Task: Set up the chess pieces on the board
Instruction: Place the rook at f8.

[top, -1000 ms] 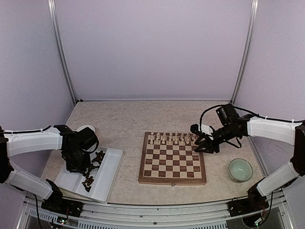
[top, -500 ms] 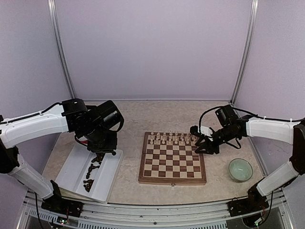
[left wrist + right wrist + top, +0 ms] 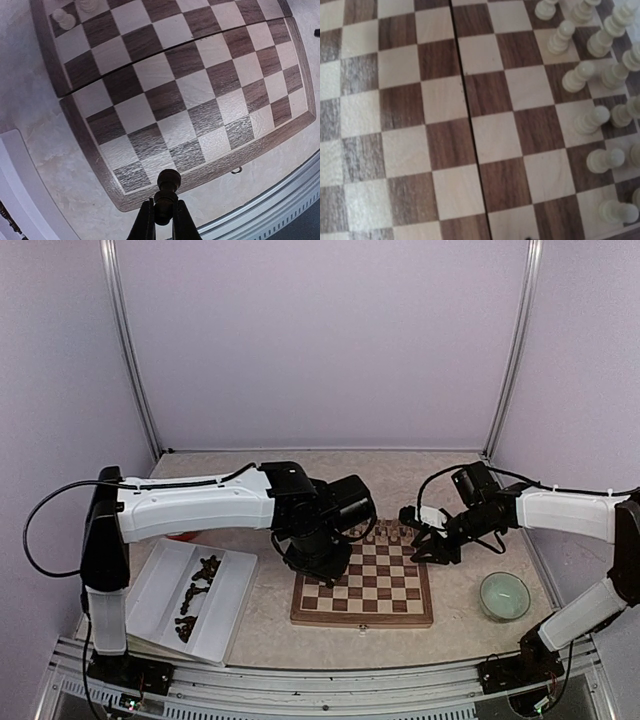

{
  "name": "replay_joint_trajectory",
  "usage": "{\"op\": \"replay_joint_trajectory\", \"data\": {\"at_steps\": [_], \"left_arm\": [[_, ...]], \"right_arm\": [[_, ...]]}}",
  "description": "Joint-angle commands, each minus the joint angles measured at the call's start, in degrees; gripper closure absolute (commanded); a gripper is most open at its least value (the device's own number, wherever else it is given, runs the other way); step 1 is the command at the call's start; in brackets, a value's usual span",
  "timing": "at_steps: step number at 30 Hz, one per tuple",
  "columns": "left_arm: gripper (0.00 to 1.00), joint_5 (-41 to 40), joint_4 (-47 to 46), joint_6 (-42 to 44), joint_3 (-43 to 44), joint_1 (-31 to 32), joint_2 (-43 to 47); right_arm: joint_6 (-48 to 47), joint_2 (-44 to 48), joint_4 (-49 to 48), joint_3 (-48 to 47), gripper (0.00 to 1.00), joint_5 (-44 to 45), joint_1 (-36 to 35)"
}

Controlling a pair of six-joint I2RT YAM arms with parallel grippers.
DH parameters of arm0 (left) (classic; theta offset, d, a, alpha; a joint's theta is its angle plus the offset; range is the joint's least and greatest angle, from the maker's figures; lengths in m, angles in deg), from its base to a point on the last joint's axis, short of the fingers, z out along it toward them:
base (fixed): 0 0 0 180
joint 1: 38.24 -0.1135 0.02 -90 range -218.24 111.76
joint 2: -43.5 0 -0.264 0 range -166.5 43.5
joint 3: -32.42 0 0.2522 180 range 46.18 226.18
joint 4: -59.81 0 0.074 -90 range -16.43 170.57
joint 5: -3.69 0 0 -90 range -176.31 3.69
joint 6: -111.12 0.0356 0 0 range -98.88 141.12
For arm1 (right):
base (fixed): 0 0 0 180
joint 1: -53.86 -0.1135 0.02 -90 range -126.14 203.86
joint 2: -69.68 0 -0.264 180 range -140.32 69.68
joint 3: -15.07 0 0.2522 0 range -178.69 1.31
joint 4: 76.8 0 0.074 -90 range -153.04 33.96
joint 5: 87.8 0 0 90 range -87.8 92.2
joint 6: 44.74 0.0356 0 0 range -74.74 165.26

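The wooden board (image 3: 362,620) lies mid-table; it also shows in the left wrist view (image 3: 200,90) and fills the right wrist view (image 3: 445,125). My left gripper (image 3: 320,562) hovers over the board's left side. In the left wrist view the left gripper (image 3: 162,217) is shut on a dark chess pawn (image 3: 168,186), held above the board's near left corner. More dark chess pieces (image 3: 192,598) lie in the white tray. My right gripper (image 3: 428,546) is by the board's far right corner; its fingers do not show in its wrist view.
Cream-white pieces (image 3: 395,532) stand on the board's two far rows, also in the right wrist view (image 3: 600,45). The white divided tray (image 3: 228,625) lies left of the board. A green bowl (image 3: 504,595) stands to the right. Rail (image 3: 280,210) along the near edge.
My left arm has swung from the tray rightward to over the board's left side. The right arm has barely moved.
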Motion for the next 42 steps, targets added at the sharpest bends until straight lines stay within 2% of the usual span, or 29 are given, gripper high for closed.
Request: {"op": "replay_joint_trajectory", "data": {"at_steps": [1, 6, 22, 33, 39, 42], "left_arm": [[0.97, 2.8, 0.7, 4.7, 5.5, 1.4, -5.6], [0.98, 5.0, 0.1, 5.0, 6.8, 1.6, -8.4], [0.94, 4.3, 0.0, 4.5, 4.8, 1.9, -9.5], [0.87, 4.1, 0.1, 4.7, 4.6, 1.9, -10.7], [0.81, 4.2, 0.3, 4.8, 4.5, 2.0, -11.2], [0.69, 3.8, 0.5, 4.7, 5.0, 2.1, -11.0]], "right_arm": [[-0.3, 1.1, -0.8, 1.1, 0.62, 1.2, -0.6], [-0.3, 1.7, -1.1, 1.5, 0.62, 2.0, -0.6], [-0.8, 1.4, -1.1, 1.8, 0.62, 2.3, -0.6], [-0.8, 1.3, -1.0, 1.7, 0.62, 2.2, -0.6], [-0.8, 1.4, -1.0, 1.7, 0.62, 2.1, -0.6], [-0.8, 1.4, -0.9, 1.7, 0.62, 2.0, -0.6]]}}
